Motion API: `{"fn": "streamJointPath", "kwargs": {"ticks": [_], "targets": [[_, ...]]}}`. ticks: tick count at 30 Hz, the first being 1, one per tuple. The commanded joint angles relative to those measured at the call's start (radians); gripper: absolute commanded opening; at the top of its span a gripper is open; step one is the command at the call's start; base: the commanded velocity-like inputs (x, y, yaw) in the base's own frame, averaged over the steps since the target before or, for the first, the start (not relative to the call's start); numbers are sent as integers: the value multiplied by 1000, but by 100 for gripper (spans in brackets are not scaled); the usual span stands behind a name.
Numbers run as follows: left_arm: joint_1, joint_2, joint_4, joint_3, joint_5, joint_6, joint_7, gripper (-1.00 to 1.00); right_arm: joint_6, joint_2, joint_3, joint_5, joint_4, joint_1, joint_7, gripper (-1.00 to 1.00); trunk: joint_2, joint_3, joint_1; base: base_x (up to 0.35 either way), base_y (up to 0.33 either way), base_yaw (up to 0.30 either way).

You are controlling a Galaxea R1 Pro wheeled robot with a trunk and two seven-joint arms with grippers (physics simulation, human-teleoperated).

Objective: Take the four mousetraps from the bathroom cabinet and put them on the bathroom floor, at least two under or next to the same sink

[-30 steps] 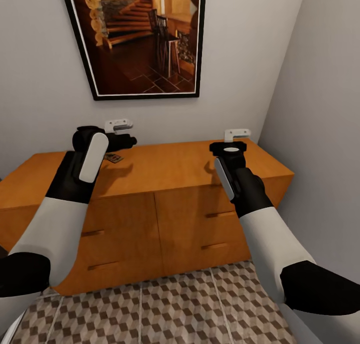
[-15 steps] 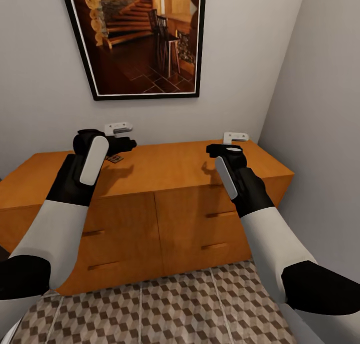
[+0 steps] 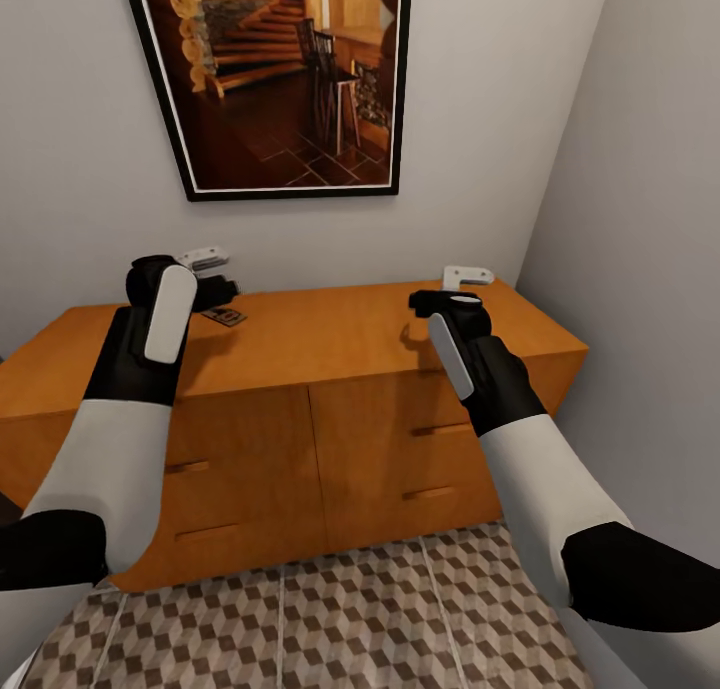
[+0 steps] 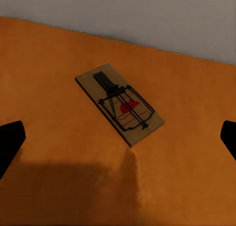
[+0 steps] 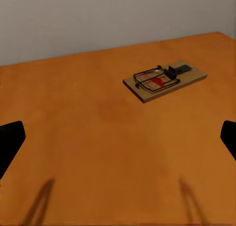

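A dark-framed picture [image 3: 283,79] hangs on pale grey walls [image 3: 90,189] meeting in a corner

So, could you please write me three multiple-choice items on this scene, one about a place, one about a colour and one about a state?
1. Where does the mousetrap seen from the left wrist lie?
A. on the cabinet top
B. on the tiled floor
C. in an open drawer

2. What colour is the cabinet?
A. white
B. orange-brown
C. grey

3. How is the left pincer set?
A. shut on a mousetrap
B. open above the cabinet top
C. resting on the floor

Answers:
1 A, since it lies flat on the wooden top near the wall.
2 B, as the top and drawer fronts show.
3 B, because in the left wrist view its fingertips stand wide apart, holding nothing.
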Motion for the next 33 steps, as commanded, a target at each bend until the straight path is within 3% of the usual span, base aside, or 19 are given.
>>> {"fn": "streamJointPath", "kwargs": {"ticks": [1, 6, 11, 19, 33], "targets": [[-2, 0, 2, 1, 11, 1, 30, 100, 9, 0, 2, -10, -1, -1, -8, 100, 0, -1, 0, 0, 0, 0], [-8, -4, 10, 11, 10, 0, 104, 100, 37, 1, 2, -11, -4, -1, 3, 100, 0, -1, 0, 0, 0, 0], [-9, -13, 10, 17, 10, -2, 140, 100, 48, 2, 2, -31, -6, -1, 16, 100, 0, -1, 0, 0, 0, 0], [-10, -63, 17, 22, 9, -7, 157, 100, 54, -3, 1, -81, -5, -1, 22, 100, 0, -1, 0, 0, 0, 0], [-10, -85, 11, 27, 13, -11, 159, 100, 55, -7, 1, -90, -5, -1, 23, 100, 0, -1, 0, 0, 0, 0]]}}
